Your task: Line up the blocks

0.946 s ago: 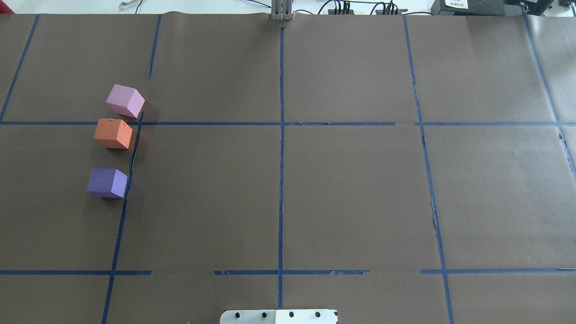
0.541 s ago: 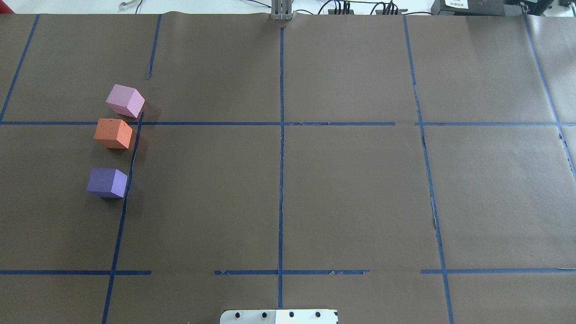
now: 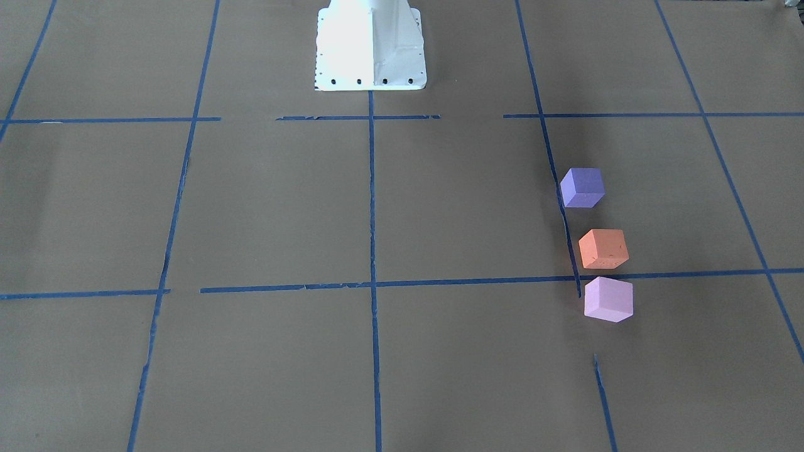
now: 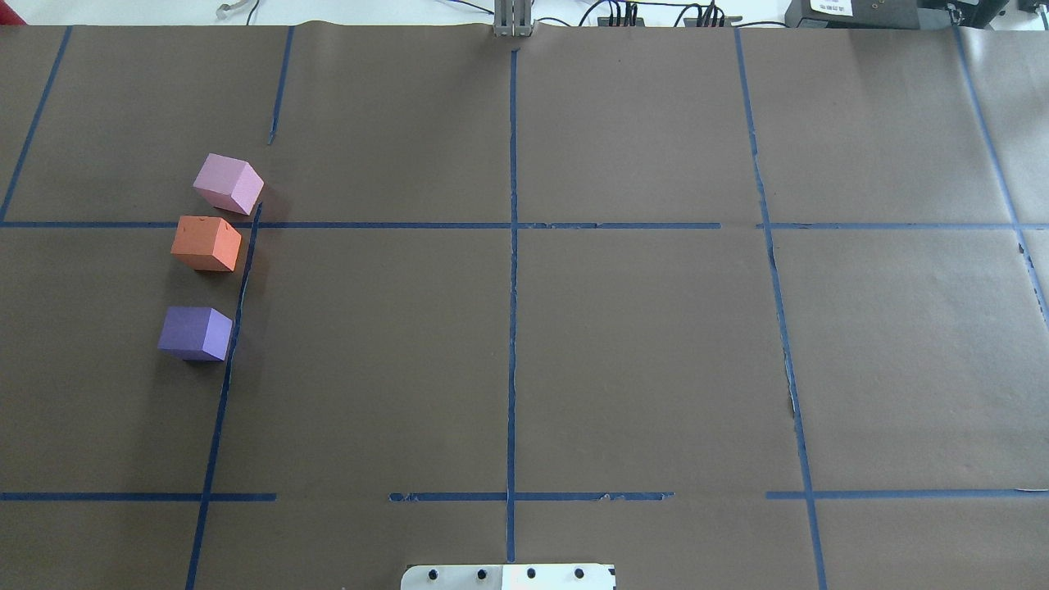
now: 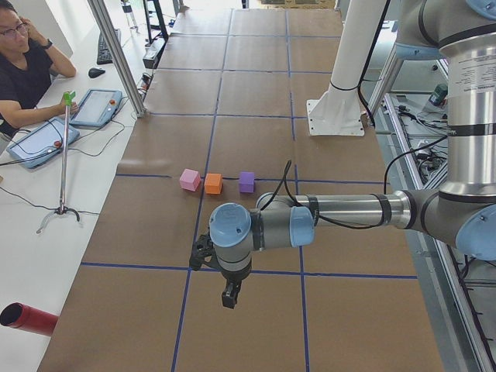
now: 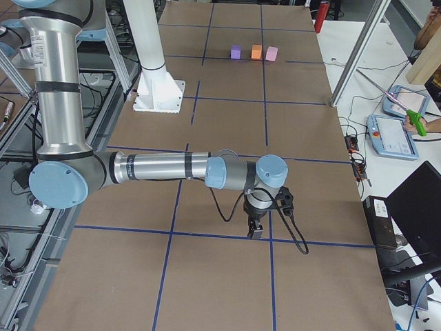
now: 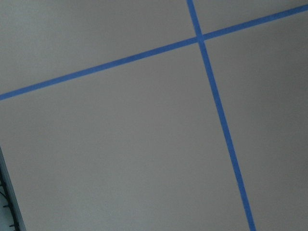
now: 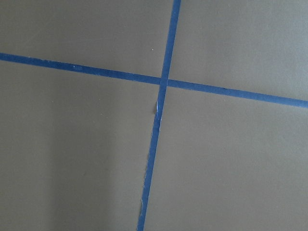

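Black left gripper (image 5: 229, 301), opening unclear

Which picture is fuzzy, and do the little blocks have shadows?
Left wrist view: blue tape looks soft, slightly blurry. Right wrist view: sharper, the tape's ragged edge shows. Front-facing view: white robot base glares, almost washed out. Overhead view: faint soft shadows beside the pink block, orange block and violet block.

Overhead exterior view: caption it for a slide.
Pink block, orange block, violet block in a row beside blue tape.
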Controlling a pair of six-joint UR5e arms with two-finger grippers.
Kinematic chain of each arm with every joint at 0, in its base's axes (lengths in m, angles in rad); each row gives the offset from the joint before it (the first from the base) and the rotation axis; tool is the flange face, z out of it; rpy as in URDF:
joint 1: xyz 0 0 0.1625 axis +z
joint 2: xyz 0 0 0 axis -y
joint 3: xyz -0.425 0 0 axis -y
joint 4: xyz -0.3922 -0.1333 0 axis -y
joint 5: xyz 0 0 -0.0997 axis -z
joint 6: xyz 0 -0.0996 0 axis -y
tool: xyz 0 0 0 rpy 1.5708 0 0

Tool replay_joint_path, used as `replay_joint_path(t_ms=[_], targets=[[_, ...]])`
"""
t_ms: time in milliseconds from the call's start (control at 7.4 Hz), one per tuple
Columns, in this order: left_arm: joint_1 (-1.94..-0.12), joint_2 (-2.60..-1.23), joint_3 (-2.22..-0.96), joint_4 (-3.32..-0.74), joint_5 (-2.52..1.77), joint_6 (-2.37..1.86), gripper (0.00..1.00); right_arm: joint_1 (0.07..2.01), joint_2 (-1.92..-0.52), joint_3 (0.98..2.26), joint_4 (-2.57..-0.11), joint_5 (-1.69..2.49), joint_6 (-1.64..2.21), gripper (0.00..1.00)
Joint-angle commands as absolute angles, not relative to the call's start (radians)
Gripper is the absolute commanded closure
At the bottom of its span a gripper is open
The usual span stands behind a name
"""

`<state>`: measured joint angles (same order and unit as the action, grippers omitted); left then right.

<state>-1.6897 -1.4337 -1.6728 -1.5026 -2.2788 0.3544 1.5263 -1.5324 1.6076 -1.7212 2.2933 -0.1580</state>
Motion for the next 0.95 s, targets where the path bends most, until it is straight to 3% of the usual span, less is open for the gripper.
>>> replay_joint_path(t_ms=[0,811], targets=[[-1.689,-1.430,-1.701,-1.522,-2.279,0.231,0.00,1.526,-1.532,1.608,-1.721,2.293,-0.158,0.00],[-1.683,-1.440,-1.718,-1.522,-2.278,0.161,0.00,1.526,-1.532,1.608,-1.721,2.293,-0.158,0.00]])
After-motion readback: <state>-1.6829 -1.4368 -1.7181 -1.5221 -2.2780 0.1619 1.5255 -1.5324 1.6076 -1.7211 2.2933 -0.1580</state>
